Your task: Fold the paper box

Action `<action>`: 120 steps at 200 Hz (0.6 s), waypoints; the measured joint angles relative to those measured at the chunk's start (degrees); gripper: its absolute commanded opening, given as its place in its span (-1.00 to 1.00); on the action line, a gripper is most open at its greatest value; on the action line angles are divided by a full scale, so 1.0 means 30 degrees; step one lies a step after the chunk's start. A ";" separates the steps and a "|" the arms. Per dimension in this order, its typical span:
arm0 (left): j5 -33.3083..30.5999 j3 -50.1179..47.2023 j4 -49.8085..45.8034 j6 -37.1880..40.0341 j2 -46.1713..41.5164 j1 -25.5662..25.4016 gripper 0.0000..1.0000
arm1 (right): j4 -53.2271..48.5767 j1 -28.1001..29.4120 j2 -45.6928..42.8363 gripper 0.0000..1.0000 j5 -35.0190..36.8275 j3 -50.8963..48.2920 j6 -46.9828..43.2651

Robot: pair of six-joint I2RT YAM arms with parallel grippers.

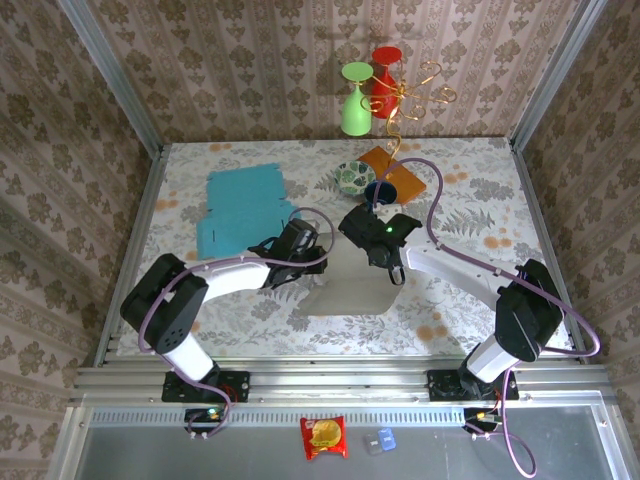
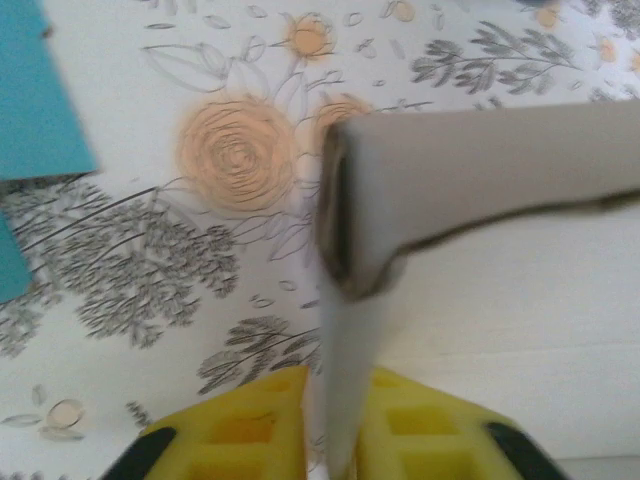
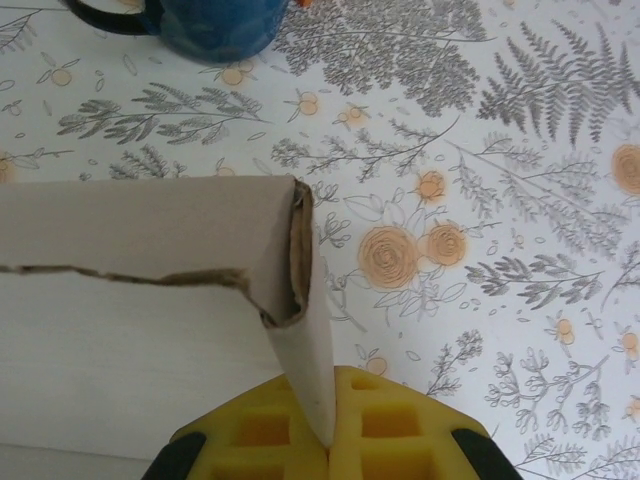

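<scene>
The paper box (image 1: 350, 292) is a pale grey cardboard shape in the middle of the table, between my two grippers. My left gripper (image 1: 308, 262) is at its left side wall. In the left wrist view that upright wall (image 2: 350, 340) stands between the yellow fingers of the gripper (image 2: 338, 378), slightly open, with a thin gap at the left pad. The folded back wall (image 2: 480, 165) runs off to the right. My right gripper (image 1: 392, 270) is at the right side wall. Its fingers (image 3: 322, 385) are shut on that wall's lower edge (image 3: 305, 360), below the folded corner (image 3: 285, 250).
A flat teal cardboard sheet (image 1: 243, 208) lies at the back left. A patterned bowl (image 1: 352, 177), a blue mug (image 1: 379, 192) and an orange board (image 1: 397, 172) sit just behind the box. Green (image 1: 356, 105) and red (image 1: 384, 75) goblets stand at the back wall.
</scene>
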 measured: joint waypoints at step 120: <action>0.3949 0.0044 -0.3534 -0.2667 -0.4954 0.3002 -0.08 | 0.0022 -0.0517 0.0000 -1.00 -0.0117 0.0000 0.0066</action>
